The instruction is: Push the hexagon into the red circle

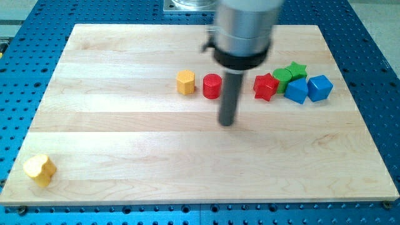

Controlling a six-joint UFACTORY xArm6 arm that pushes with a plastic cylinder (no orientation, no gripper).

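The yellow hexagon (pixel 185 82) sits on the wooden board just to the view's left of the red circle (pixel 212 86), a narrow gap between them. My tip (pixel 227 122) rests on the board below and slightly to the view's right of the red circle, touching neither block. The rod rises from the tip into the grey arm body at the view's top.
A cluster stands at the view's right: a red star (pixel 265 86), a green circle (pixel 282 77), a green star (pixel 297 69) and two blue blocks (pixel 297 90) (pixel 319 87). A yellow heart-like block (pixel 40 169) lies near the board's bottom left corner. The blue perforated table (pixel 381 62) surrounds the board.
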